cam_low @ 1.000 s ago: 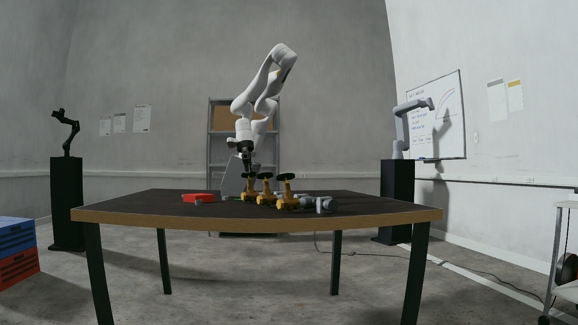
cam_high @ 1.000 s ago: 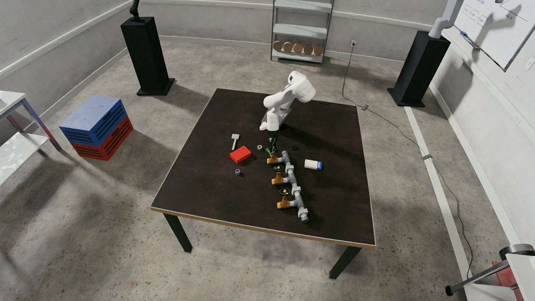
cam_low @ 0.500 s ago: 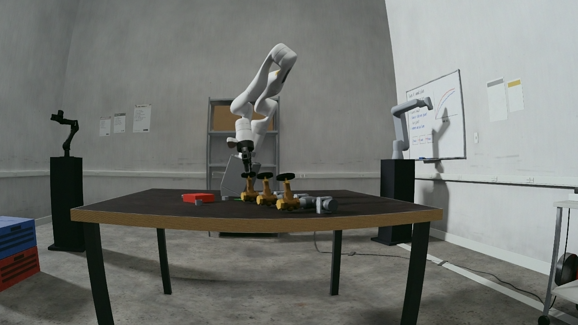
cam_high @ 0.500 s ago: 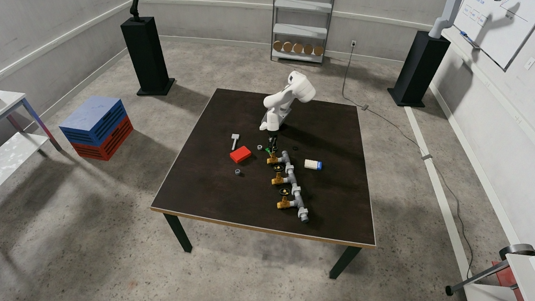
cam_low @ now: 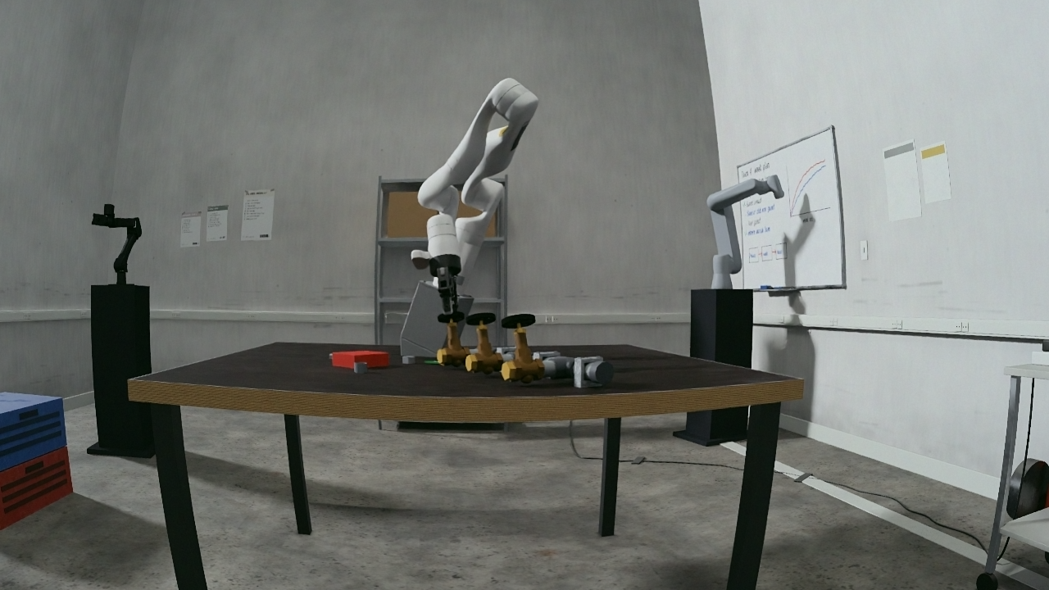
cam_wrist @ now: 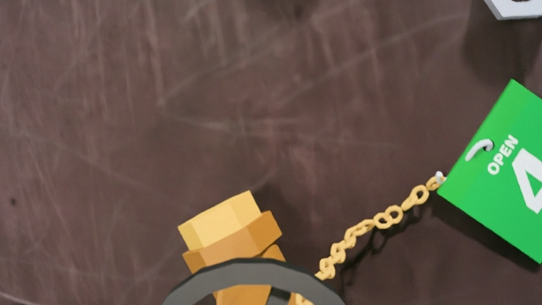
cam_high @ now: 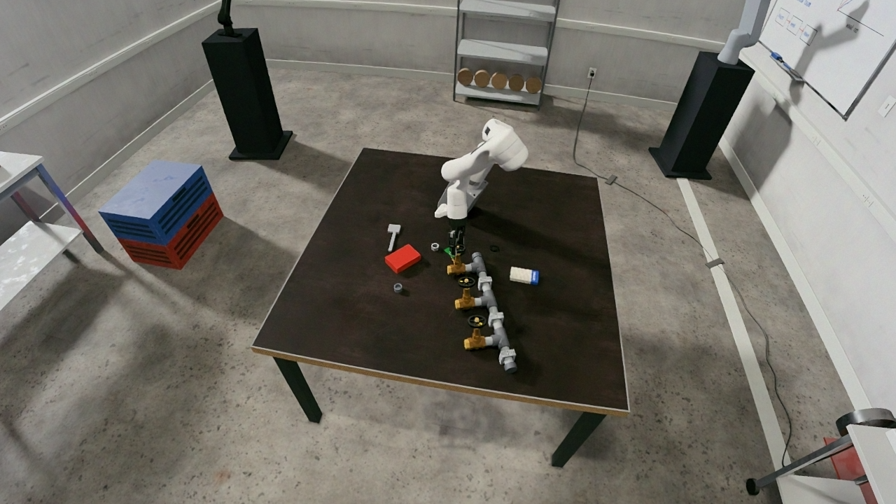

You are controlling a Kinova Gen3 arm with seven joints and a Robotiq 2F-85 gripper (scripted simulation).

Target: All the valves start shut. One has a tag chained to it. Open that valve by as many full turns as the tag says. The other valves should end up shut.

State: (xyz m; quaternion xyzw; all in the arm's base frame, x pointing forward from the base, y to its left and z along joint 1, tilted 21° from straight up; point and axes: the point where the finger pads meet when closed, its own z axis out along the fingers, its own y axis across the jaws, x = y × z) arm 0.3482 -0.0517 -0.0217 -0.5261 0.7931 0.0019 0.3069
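Note:
Three brass valves with black handwheels stand in a row on a grey pipe [cam_high: 491, 305] on the dark table. The far valve [cam_high: 456, 266] has a gold chain [cam_wrist: 373, 224] running to a green tag [cam_wrist: 501, 169] that reads "OPEN 4". Its handwheel [cam_wrist: 254, 281] shows at the bottom edge of the wrist view, above the brass hex body [cam_wrist: 230, 229]. My gripper [cam_high: 456, 241] points straight down right over this handwheel [cam_low: 450, 317], and its fingers are open. The fingertips are out of the wrist view. The middle valve [cam_high: 465, 294] and the near valve [cam_high: 477, 335] stand apart from the gripper.
A red block [cam_high: 402, 257], a small grey hammer [cam_high: 392, 235], two small grey rings [cam_high: 435, 246] [cam_high: 397, 288] lie left of the valves. A white and blue box [cam_high: 523, 275] and a black ring [cam_high: 493, 250] lie right of the pipe.

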